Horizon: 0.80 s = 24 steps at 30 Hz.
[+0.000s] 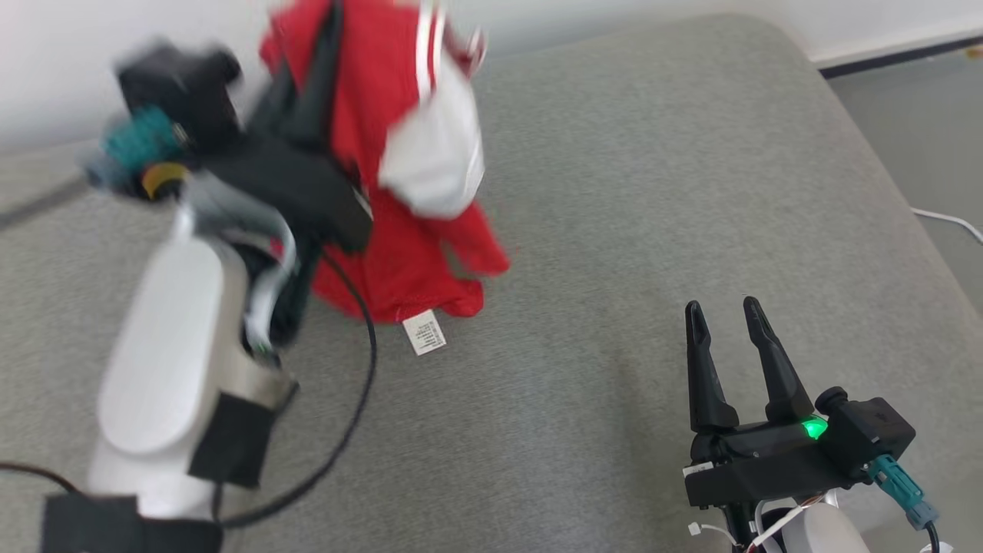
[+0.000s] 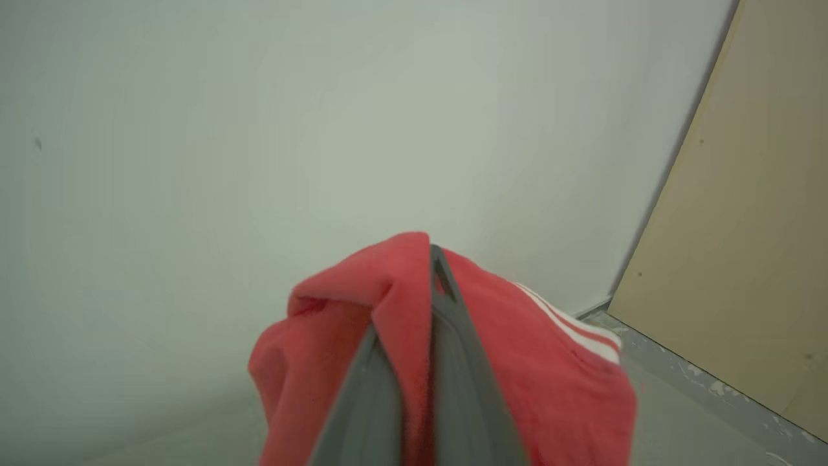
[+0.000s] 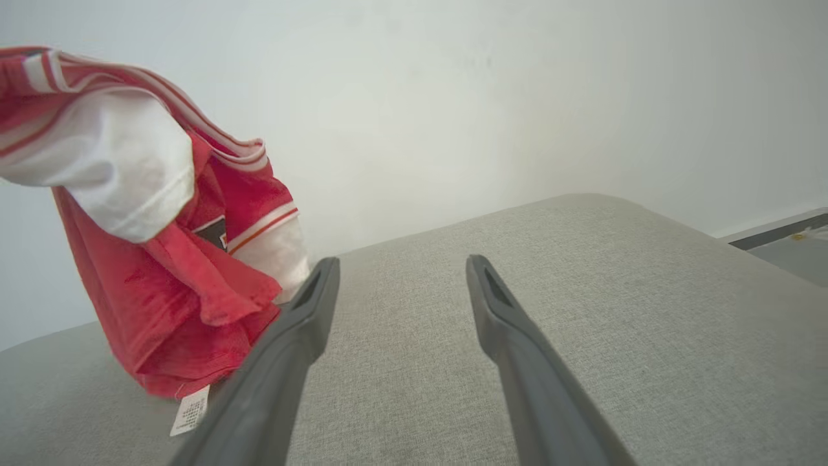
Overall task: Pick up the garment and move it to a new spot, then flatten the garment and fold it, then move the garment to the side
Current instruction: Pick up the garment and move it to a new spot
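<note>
Dangling from the clamped left gripper, red-and-white garment, label print illegible; right gripper wide, empty.

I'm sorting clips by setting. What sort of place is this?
Likely a plain indoor room, perhaps a test space: a grey upholstered pad by a bare white wall, grey floor beside it.
</note>
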### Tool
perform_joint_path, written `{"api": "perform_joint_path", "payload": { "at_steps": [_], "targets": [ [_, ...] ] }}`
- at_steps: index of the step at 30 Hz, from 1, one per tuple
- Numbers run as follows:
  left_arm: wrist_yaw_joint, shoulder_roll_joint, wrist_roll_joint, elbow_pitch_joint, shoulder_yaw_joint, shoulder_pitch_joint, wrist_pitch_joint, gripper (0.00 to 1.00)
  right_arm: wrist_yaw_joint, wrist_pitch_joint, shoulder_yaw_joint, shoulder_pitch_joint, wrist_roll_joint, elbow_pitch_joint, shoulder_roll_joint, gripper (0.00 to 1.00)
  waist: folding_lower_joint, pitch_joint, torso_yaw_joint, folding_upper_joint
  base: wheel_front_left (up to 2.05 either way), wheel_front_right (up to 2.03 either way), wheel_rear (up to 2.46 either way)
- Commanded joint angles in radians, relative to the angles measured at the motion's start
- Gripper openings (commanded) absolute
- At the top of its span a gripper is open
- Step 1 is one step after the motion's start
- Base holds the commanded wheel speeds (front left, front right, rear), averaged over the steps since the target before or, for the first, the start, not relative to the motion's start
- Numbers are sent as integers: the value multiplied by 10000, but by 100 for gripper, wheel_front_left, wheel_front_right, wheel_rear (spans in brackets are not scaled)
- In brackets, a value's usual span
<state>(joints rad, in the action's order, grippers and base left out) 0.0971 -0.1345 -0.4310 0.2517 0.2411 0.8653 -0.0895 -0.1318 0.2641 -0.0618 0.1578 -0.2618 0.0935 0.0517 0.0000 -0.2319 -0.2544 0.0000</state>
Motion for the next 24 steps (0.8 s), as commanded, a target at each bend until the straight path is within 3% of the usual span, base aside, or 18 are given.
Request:
{"api": "perform_joint_path", "payload": {
  "at_steps": [1, 13, 14, 15, 20, 24],
  "targets": [
    [2, 81, -54, 478, 138, -634, 129, 0, 21, 7, -40, -38, -23, 28, -25, 100, 0, -177, -396, 0, 0, 0, 0],
    [148, 392, 89, 3383, 1049, -2317, 1186, 0, 21, 6, -107, 53, 31, 236, -24, 100, 0, -135, -276, 0, 0, 0, 0],
    [157, 447, 20, 3401, 1057, -2239, 1415, 85, 21, 6, -109, 48, 60, 216, -24, 100, 0, -80, -211, 0, 0, 0, 0],
    [157, 504, -42, 3406, 1080, -2166, 1617, 100, 21, 6, -73, 17, 88, 209, -24, 100, 0, 1, -137, 0, 0, 0, 0],
    [44, 619, -220, 2892, 979, -1901, 2544, 100, 21, 5, 84, -230, 269, 246, -24, 100, 0, 426, 285, 0, 0, 0, 0],
    [-119, 458, -254, 2336, 805, -1956, 2693, 100, 21, 6, 167, -398, 404, 222, -22, 100, 0, 750, 644, 0, 0, 0, 0]
  ]
}}
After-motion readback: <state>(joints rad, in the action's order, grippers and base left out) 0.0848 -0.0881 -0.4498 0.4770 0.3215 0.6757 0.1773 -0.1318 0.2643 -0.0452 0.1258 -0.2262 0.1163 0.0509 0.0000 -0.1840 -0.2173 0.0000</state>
